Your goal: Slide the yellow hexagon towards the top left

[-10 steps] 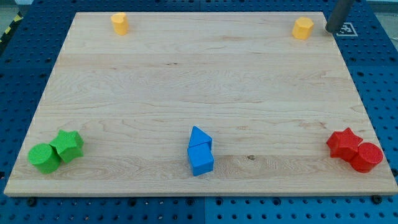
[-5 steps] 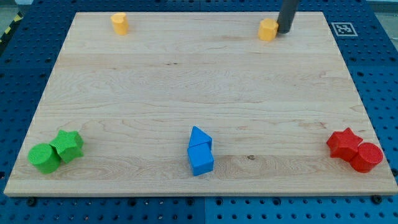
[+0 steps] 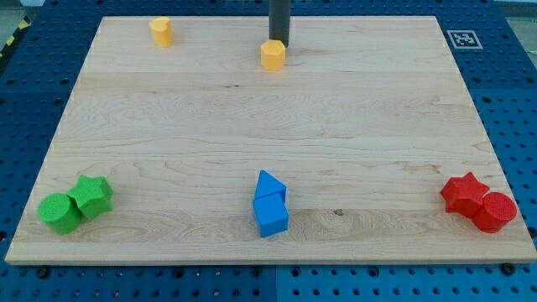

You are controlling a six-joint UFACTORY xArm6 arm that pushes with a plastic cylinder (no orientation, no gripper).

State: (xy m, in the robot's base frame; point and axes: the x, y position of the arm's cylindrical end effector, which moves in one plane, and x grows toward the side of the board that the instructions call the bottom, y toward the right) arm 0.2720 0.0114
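Note:
The yellow hexagon (image 3: 272,54) sits near the view's top, a little left of the board's middle. My tip (image 3: 278,44) is just above and slightly right of it, touching or nearly touching its upper edge. The dark rod rises out of the view's top. A second yellow block (image 3: 161,32), cylinder-like, stands near the board's top left corner.
A green cylinder (image 3: 59,213) and green star (image 3: 92,196) sit at the bottom left. Two blue blocks (image 3: 270,204) sit touching at the bottom middle. A red star (image 3: 464,192) and red cylinder (image 3: 495,212) sit at the bottom right. A marker tag (image 3: 462,39) is at top right.
My tip swept from the top right corner leftward, met the yellow hexagon and pushed it left along the top of the board, slightly downward. Other blocks did not move.

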